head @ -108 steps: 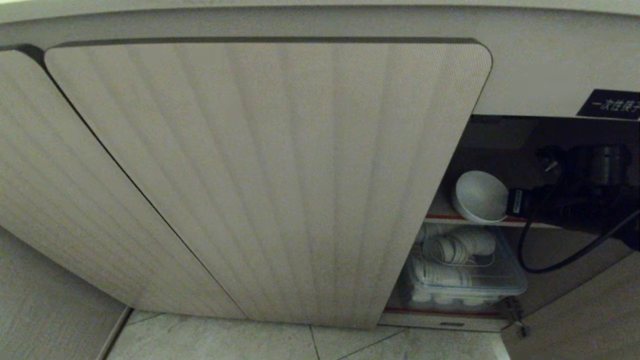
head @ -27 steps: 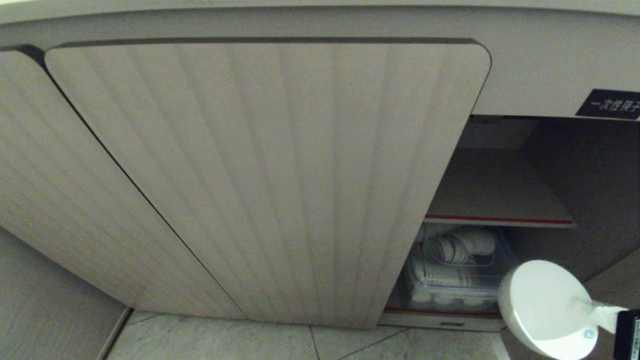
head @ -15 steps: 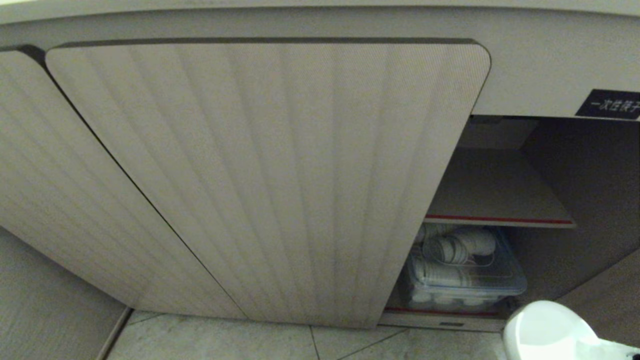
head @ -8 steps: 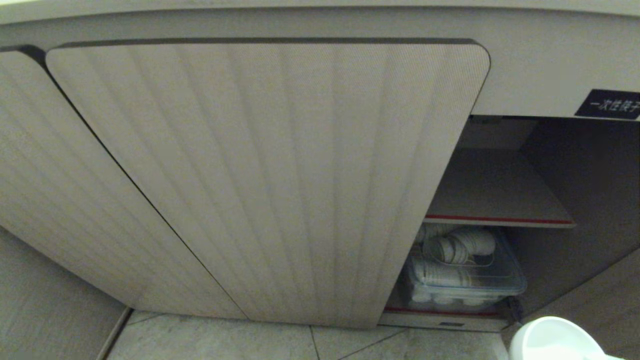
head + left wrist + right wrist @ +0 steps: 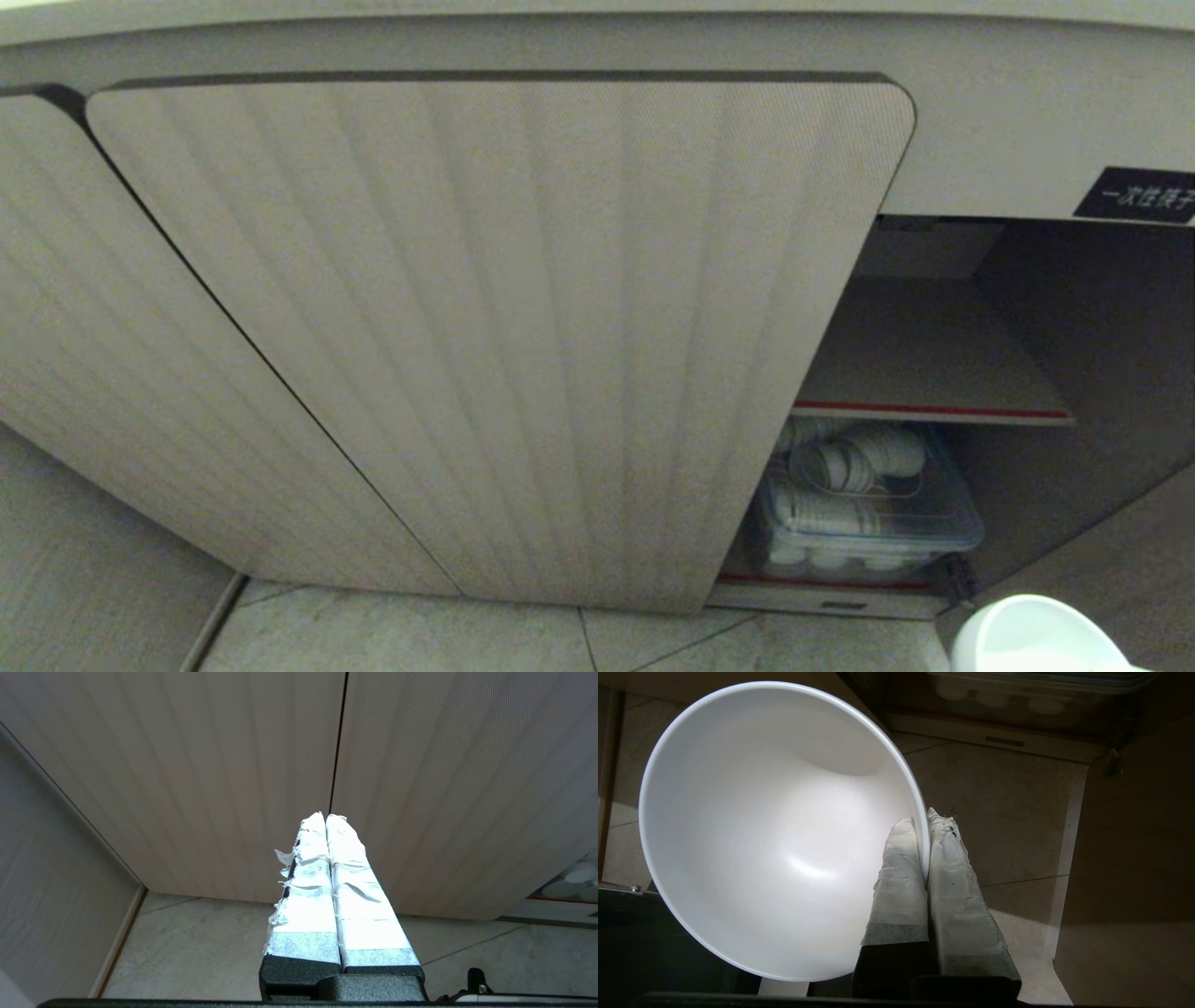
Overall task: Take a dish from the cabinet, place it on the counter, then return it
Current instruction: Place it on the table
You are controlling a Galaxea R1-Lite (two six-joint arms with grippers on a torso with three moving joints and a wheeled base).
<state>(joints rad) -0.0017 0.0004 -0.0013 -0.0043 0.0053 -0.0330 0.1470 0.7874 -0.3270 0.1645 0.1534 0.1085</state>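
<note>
Dim head view; glare on taped fingers (image 5: 345, 868).

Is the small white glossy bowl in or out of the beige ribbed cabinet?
Out: the bowl hangs over floor tiles, rim pinched by the right end effector.

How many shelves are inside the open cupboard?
2. An upper shelf with a red front edge lies bare; a lower shelf near the floor carries a clear plastic box of white cups. The closed door may hide more.

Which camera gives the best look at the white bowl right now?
The right wrist view: the bowl fills it, the right claw pinching its rim. The head view catches only its edge; the left wrist view shows none.
</note>
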